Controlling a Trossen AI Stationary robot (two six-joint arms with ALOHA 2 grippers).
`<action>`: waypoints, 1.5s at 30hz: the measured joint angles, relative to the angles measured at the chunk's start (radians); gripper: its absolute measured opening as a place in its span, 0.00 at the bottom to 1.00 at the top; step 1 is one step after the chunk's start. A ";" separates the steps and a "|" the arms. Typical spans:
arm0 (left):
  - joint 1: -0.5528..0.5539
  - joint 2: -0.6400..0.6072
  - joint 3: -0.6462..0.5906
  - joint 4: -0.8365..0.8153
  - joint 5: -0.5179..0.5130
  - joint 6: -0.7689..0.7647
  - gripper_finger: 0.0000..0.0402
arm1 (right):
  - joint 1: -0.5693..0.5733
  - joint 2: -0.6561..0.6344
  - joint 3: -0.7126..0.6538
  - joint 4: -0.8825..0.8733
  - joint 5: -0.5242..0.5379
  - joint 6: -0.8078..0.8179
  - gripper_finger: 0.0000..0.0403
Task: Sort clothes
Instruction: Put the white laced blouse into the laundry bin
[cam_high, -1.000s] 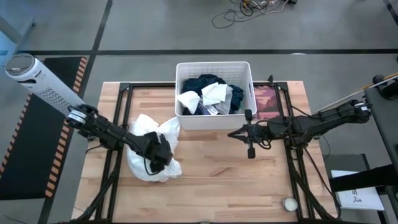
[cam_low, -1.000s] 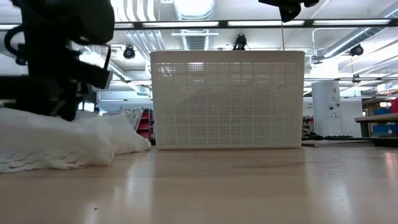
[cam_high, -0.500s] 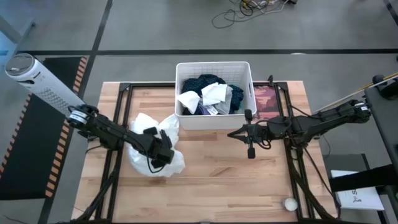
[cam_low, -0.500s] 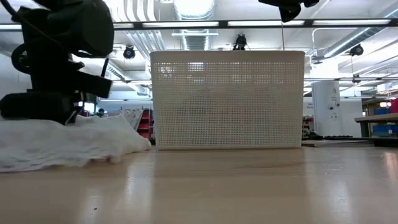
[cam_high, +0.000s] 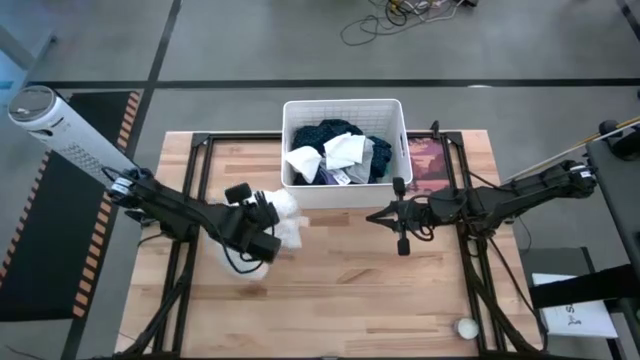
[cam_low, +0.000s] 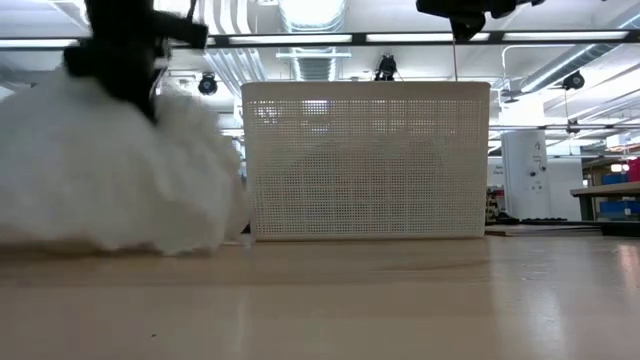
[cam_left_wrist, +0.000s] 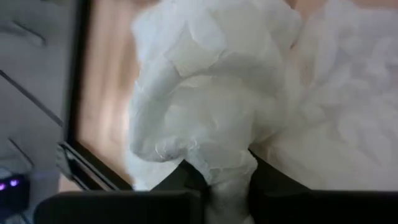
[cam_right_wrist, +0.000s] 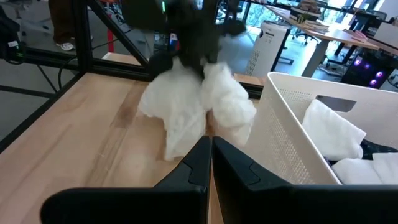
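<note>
A white garment (cam_high: 288, 222) hangs bunched under my left gripper (cam_high: 268, 226), which is shut on it left of the white basket (cam_high: 345, 190). In the low view the bunch (cam_low: 110, 170) reaches down to about the tabletop. The basket holds more clothes: a dark navy one (cam_high: 330, 133), white ones (cam_high: 303, 162) and a grey one (cam_high: 368, 150). My right gripper (cam_high: 402, 242) waits shut, above the table just in front of the basket's near wall, holding nothing. My left gripper pinches a gathered fold of the white garment (cam_left_wrist: 227, 171) between its two fingers (cam_left_wrist: 186, 180); several layers are crumpled together there. The garment hangs below the gripper in a loose bunch. Whether its lower end (cam_low: 150, 240) rests on the table, I cannot tell.
A reddish mat (cam_high: 428, 165) lies right of the basket. A small white round thing (cam_high: 465, 327) sits near the table's near right corner. A white perforated cylinder (cam_high: 60, 135) stands off the table's far left. Bare wood (cam_high: 340, 290) lies in front of the basket.
My left gripper has shut on the white garment and risen, moving toward the basket. The garment, which lay crumpled on the table, is now gathered up into a hanging bunch, with most of it lifted off the wood.
</note>
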 joint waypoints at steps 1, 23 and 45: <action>-0.003 0.000 0.038 -0.026 -0.018 -0.002 0.06 | 0.000 0.000 -0.002 0.000 0.000 0.000 0.00; -0.051 -0.006 0.763 -0.184 -0.321 0.104 0.06 | 0.000 0.000 -0.006 0.010 0.000 0.003 0.00; 0.045 -0.007 1.087 0.575 -0.381 0.900 0.06 | 0.000 0.000 -0.001 0.057 0.000 -0.039 0.00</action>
